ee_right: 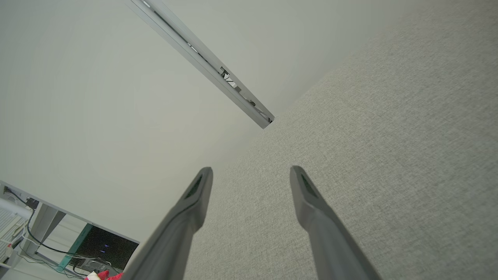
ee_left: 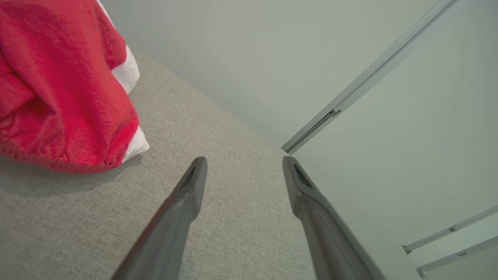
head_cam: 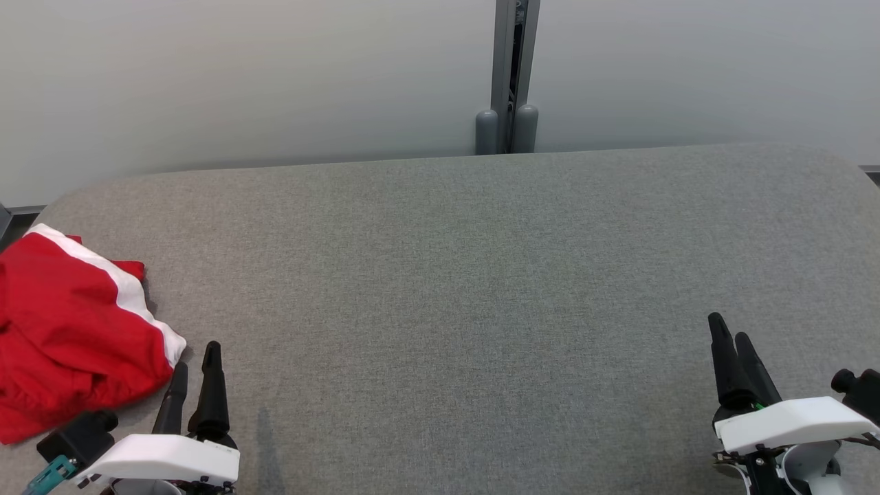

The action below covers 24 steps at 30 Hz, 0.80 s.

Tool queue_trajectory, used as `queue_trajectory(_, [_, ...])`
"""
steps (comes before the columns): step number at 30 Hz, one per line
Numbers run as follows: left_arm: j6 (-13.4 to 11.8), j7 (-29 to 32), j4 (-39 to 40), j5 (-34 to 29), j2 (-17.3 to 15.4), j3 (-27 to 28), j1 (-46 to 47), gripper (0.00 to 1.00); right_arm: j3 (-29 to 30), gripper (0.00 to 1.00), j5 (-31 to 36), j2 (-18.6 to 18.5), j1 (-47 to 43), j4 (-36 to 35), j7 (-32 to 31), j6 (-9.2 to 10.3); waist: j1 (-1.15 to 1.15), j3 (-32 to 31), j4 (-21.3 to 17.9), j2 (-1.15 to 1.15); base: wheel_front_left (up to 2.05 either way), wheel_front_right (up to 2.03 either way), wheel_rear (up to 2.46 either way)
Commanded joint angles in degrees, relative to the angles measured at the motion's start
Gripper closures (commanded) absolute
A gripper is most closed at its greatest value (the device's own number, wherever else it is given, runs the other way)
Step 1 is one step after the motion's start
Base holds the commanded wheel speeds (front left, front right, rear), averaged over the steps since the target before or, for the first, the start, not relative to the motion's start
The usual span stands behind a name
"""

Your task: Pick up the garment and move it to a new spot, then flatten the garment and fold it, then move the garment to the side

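Bench (head_cam: 481,275) middle and right: bare grey cloth, free passage side to side. Red garment (head_cam: 69,330) heaped at left edge, just beside left fingers (head_cam: 210,392), blocks that corner. Wall (head_cam: 240,82) shuts off far edge; grey post (head_cam: 512,69) stands there, back centre.

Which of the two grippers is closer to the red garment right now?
The left gripper, open beside the white-trimmed corner of the garment; the right gripper sits far across the table.

Lower frame: grey fabric-covered table (head_cam: 481,275), far corners rounded. Upper frame: pale wall panels (head_cam: 240,82), joined at upper centre by a grey metal post (head_cam: 512,62) with 2 rounded caps (head_cam: 487,132) at its base. Right wrist view, lower left: black cables (ee_right: 33,233).
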State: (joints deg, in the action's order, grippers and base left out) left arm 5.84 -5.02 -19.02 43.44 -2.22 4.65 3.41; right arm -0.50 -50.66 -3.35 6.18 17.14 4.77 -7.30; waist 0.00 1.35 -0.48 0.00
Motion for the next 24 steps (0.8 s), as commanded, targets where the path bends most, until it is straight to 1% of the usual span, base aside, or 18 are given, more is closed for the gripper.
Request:
queue_trajectory(1, [-0.29, -0.35, 0.52, -1.26, -0.49, 0.01, 1.59, 0.00, -0.01, 0.00, 1.18, -0.57, 1.30, -0.54, 0.65, -0.20, 0.00, 0.00, 0.00, 0.00, 0.00, 0.00, 0.00])
queue_trajectory(10, [-1.34, -1.88, -0.48, -8.67, -0.97, -0.87, 1.29, 0.00, -0.55, 0.00, 9.20, -0.86, 1.68, 1.08, 2.16, -0.21, 0.00, 0.27, -0.07, 0.00, 0.00, 0.00, 0.00])
queue_trajectory(24, [-3.34, -4.09, -2.30, -17.98, -1.91, -2.25, 0.13, 0.00, -0.77, 0.00, 21.07, -0.90, 1.46, 2.72, 4.41, -0.24, 0.00, -0.09, -0.22, 0.00, 0.00, 0.00, 0.00])
